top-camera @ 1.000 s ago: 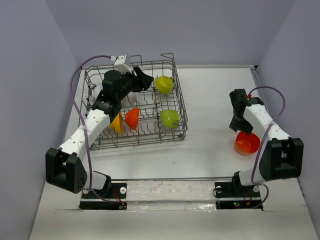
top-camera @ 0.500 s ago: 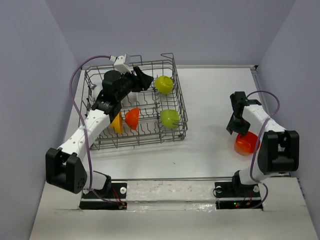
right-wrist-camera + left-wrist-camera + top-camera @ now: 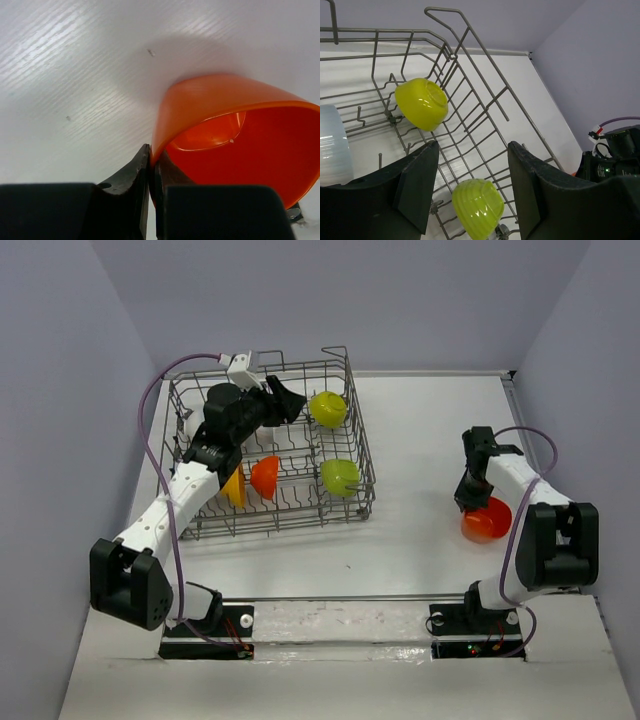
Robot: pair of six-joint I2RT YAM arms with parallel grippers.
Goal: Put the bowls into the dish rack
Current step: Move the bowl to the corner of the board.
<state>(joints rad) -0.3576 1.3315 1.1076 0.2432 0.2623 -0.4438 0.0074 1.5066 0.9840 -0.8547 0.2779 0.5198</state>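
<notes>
the right pincer (image 3: pixel 150 162) is pinched narrow on the thin rim of a red-orange bowl (image 3: pixel 235 140), which tilts to its right over the table (image 3: pixel 60 75). the glossy rim could slip or swing on the long carry to the dish rack (image 3: pixel 355 440), far to its left. the left pincer (image 3: pixel 472 170) hovers wide above it, holding nothing.

right gripper (image 3: pixel 151 156) lowered, jaws now pinched on red-orange bowl (image 3: pixel 235 145) rim (wide apart before), bowl nudged leftward

Orange bowl (image 3: pixel 235 145): glossy smooth plastic, between my matt black fingers (image 3: pixel 131 176). Dish rack (image 3: pixel 300 512): grey metal wire; lime bowls (image 3: pixel 421 103) inside, glossy.
</notes>
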